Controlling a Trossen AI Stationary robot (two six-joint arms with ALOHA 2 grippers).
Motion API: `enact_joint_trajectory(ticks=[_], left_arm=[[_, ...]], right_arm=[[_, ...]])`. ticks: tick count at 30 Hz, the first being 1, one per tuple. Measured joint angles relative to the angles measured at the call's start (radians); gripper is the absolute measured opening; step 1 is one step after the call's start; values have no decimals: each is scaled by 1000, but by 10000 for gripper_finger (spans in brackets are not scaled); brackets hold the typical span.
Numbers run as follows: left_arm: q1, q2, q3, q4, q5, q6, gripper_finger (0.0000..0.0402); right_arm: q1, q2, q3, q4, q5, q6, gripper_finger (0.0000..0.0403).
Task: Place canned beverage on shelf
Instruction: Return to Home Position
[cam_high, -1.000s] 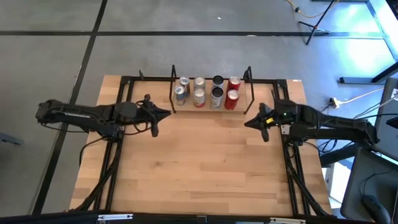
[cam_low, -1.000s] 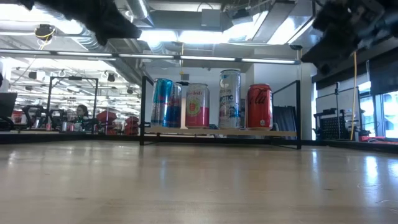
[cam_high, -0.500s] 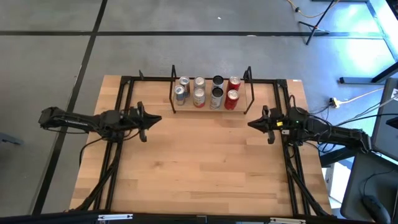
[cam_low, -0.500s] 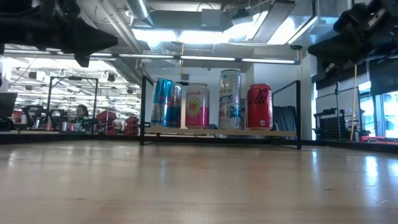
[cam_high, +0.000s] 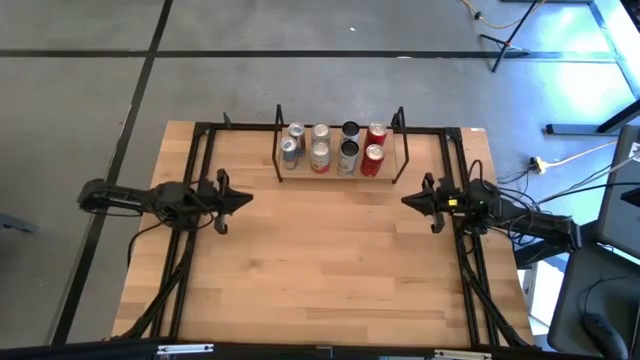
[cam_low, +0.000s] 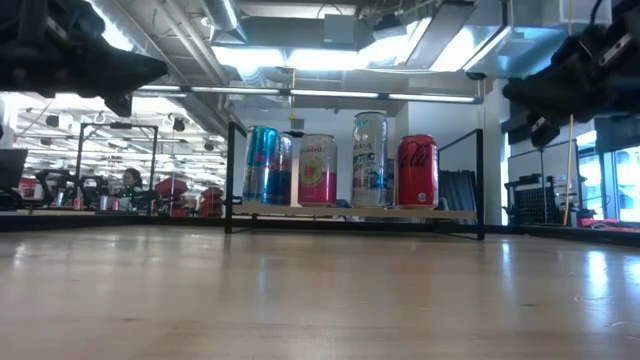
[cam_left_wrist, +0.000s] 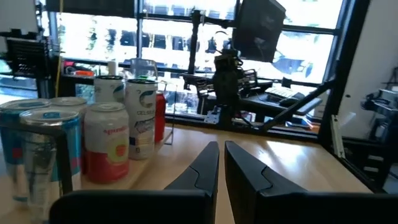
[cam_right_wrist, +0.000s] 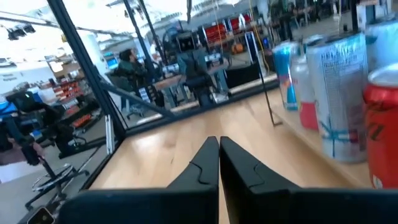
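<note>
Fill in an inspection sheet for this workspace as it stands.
Surface: light-wood table, no spills seen.
Job's things: low light-wood shelf with black wire end frames holds eight drink cans, paired blue, pink, white, red.
Clutter: nothing seen.
Grippers: left gripper shut, empty, over the table's left side; right gripper shut, empty, over its right side.
Cables: loose cables on the floor right of the table.
Surroundings: grey floor; a person far behind the table.

Overhead looks down, low camera level — both see the shelf (cam_high: 391, 166).
</note>
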Motion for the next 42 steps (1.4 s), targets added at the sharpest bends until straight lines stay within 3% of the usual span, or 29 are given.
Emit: enact_joint_trajectory(ticks=[8,42], left_arm=[[-13,-64,0,-117,0,22,19],[-13,-60,0,-114,-1,22,19]], right_arm=[[0,25,-8,17,15,12,2],[0,24,-8,15,14,14,2]])
